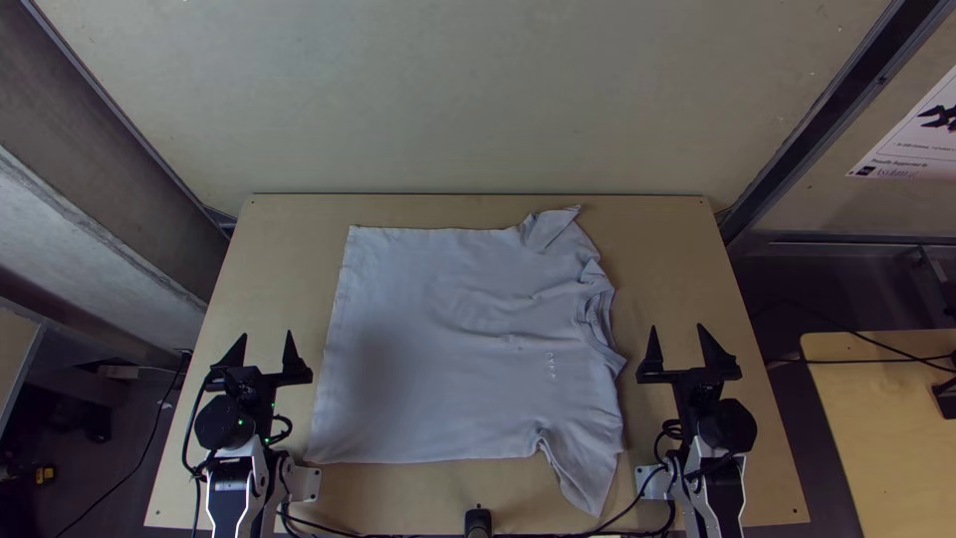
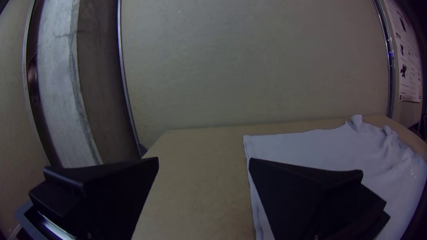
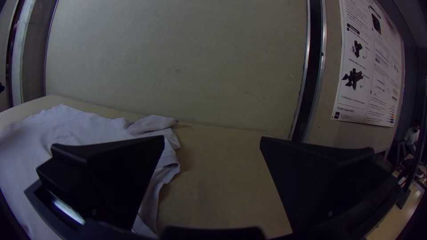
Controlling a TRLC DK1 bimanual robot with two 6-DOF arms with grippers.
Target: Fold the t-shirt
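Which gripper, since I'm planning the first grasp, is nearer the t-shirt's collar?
Right. The right gripper is open, just right of the collar; the left gripper is open on the opposite side, past the hem.

The top view looks steeply down from high over the near edge of the table (image 1: 269, 279), farthest off of the three. The left and right wrist views (both low and close in) face across the table toward the pale back wall (image 2: 249, 66); each shares part of the t-shirt (image 1: 448, 329) and the poster (image 3: 360, 95) with the top view.
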